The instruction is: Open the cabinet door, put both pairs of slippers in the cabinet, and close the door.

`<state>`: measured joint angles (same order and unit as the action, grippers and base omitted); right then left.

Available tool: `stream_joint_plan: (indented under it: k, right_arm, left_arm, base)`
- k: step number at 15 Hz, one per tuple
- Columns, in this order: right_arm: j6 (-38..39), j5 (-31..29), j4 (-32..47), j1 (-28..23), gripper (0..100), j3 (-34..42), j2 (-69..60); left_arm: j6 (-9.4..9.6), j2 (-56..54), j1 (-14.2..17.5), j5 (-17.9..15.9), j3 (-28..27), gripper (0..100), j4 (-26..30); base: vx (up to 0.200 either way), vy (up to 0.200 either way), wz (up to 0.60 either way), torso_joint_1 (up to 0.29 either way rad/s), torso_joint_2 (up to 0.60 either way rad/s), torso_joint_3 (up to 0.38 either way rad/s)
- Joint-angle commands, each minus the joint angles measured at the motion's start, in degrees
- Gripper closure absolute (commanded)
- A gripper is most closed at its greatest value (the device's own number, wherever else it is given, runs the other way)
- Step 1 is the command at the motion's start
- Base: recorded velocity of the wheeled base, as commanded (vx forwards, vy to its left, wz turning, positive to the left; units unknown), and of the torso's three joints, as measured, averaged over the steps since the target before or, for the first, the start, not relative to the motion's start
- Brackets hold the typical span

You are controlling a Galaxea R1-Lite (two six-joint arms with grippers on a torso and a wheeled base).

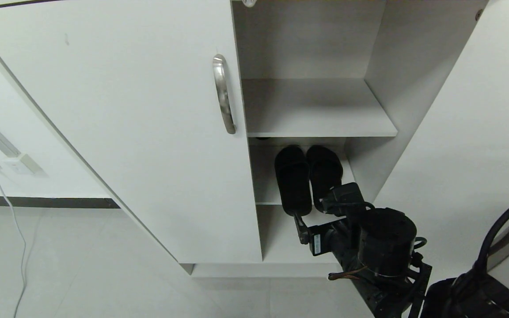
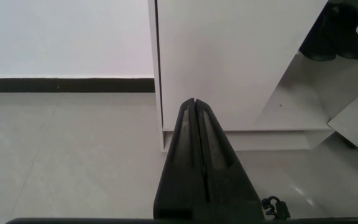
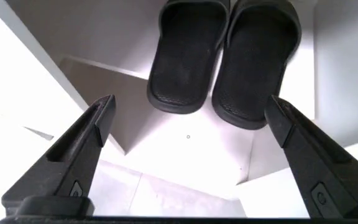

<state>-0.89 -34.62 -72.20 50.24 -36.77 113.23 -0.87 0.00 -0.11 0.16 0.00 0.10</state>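
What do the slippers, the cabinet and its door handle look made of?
Slippers: probably moulded rubber or foam, matte black with a textured footbed. Cabinet: seemingly laminated board, smooth flat white. Handle: likely brushed metal, silvery with soft highlights.

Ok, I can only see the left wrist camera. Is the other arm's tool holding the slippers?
Observer: No. The right tool is open, its fingers spread apart near the heels of the pair of black rubber slide slippers.
Operator: Which shelf are they on?
Observer: The lower white shelf, heels poking out past its front edge.
Operator: Does the shut door have a handle?
Observer: Yes, a curved silver metal handle, upright on the white cabinet door, by the opening.
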Motion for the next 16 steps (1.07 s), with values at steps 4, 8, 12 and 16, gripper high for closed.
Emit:
stream_joint_plan:
  k: [4,8,12,16]
  right_arm:
    - [-0.1,0.0,0.0,0.3,0,0.4,-0.1]
    - [0.0,0.0,0.0,0.4,0,0.4,0.3]
    - [0.0,0.0,-0.2,0.4,0,0.5,0.3]
    - [0.0,0.0,-0.2,0.8,0,0.8,0.2]
  left_arm:
    - [-0.01,0.1,0.0,0.0,0.0,100,0.0]
    - [0.07,0.1,0.0,0.1,0.0,100,0.0]
    - [0.25,0.1,0.0,0.1,0.0,100,0.0]
    - [0.25,0.1,0.0,-0.1,0.0,100,0.0]
  base:
    - [-0.2,0.0,0.0,-0.001,0.0,0.004]
    - [-0.05,0.0,0.0,0.002,0.0,0.001]
    - [0.0,0.0,0.0,0.0,0.0,0.0]
    - [0.0,0.0,0.0,0.0,0.0,0.0]
